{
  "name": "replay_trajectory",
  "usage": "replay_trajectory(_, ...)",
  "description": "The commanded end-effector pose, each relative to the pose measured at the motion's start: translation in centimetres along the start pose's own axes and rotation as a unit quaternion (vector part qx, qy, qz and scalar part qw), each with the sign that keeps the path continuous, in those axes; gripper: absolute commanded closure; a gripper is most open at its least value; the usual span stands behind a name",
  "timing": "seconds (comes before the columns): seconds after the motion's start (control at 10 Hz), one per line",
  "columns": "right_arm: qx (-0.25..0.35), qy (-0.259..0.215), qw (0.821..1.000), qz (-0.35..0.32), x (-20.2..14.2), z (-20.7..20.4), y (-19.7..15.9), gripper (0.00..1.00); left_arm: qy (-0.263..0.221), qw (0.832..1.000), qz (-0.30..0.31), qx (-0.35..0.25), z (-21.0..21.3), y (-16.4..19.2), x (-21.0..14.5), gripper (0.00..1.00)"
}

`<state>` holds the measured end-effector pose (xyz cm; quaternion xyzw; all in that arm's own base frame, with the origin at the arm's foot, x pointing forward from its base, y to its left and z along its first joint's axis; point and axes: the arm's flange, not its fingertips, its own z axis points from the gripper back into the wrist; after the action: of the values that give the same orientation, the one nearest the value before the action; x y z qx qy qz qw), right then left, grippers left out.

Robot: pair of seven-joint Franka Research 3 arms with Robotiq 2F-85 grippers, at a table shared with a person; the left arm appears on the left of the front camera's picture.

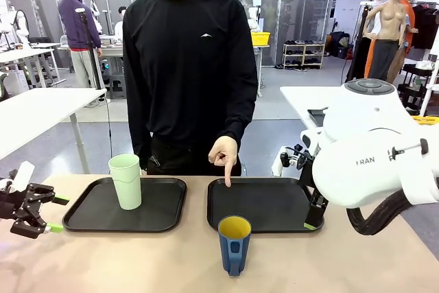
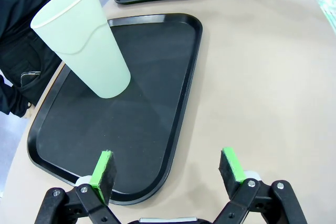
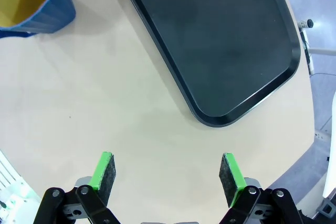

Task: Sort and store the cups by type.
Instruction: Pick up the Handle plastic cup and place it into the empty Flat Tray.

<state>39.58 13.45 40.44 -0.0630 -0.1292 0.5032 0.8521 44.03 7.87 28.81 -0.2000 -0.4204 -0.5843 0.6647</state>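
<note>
A tall pale mint-green tumbler [image 1: 126,181] stands upright on the left black tray [image 1: 96,214]. The shorter dark blue cup [image 1: 234,243], yellow inside with a handle, stands on the table just in front of the right black tray [image 1: 274,204]. A person's hand [image 1: 223,159] points a finger down at the right tray's far edge. My left gripper [image 1: 57,214] hangs open at the table's left edge; its own view shows the tumbler [image 2: 84,45] ahead. My right gripper [image 3: 168,174] is open over bare table, with the blue cup [image 3: 31,1] off to one side.
The person stands at the table's far side, between the two trays. The left tray [image 2: 173,129] holds just the tumbler, and the right tray [image 3: 220,35] has nothing on it. My right arm's white body [image 1: 370,149] bulks over the right end of the table.
</note>
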Motion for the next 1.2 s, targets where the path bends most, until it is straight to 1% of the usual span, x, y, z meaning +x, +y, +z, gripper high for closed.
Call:
replay_trajectory(0.0, -0.01, 0.023, 0.999, 0.047, -2.6, -2.3, -0.6, 0.0, 0.003, 1.0, -0.006, -0.001, -0.1, 0.0, 0.2, 0.0)
replay_trajectory(0.1, -0.01, 0.025, 0.998, 0.064, -3.9, -3.3, -0.7, 0.0, 0.003, 1.0, -0.006, -0.001, -0.1, 0.0, 0.2, 0.0)
replay_trajectory(0.3, -0.023, -0.006, 0.996, 0.088, -5.7, -4.7, -0.2, 0.0, 0.003, 1.0, -0.006, -0.001, -0.1, 0.0, 0.2, 0.0)
replay_trajectory(0.4, -0.013, -0.037, 0.995, 0.094, -6.3, -5.5, 0.3, 0.0, 0.003, 1.0, -0.006, -0.001, -0.1, 0.0, 0.2, 0.0)
replay_trajectory(0.5, -0.015, -0.063, 0.994, 0.091, -6.8, -5.9, 0.7, 0.0, 0.003, 1.0, -0.006, -0.001, -0.1, 0.0, 0.2, 0.0)
replay_trajectory(0.6, -0.027, -0.103, 0.99, 0.091, -7.3, -6.5, 1.2, 0.0, 0.003, 1.0, -0.006, -0.001, -0.1, 0.0, 0.2, 0.0)
replay_trajectory(0.7, -0.02, -0.153, 0.983, 0.096, -7.6, -7.0, 1.8, 0.0, 0.003, 1.0, -0.006, -0.001, -0.1, 0.0, 0.2, 0.0)
replay_trajectory(0.9, 0.0, -0.209, 0.97, 0.127, -7.9, -7.6, 2.8, 0.0, 0.003, 1.0, -0.006, -0.001, -0.1, 0.0, 0.2, 0.0)
replay_trajectory(1.0, 0.009, -0.216, 0.964, 0.153, -8.4, -7.6, 2.9, 0.0, 0.003, 1.0, -0.006, -0.001, -0.1, 0.0, 0.2, 0.0)
replay_trajectory(1.1, 0.022, -0.221, 0.955, 0.194, -8.7, -7.4, 3.0, 0.0, 0.003, 1.0, -0.006, -0.001, -0.1, 0.0, 0.2, 0.0)
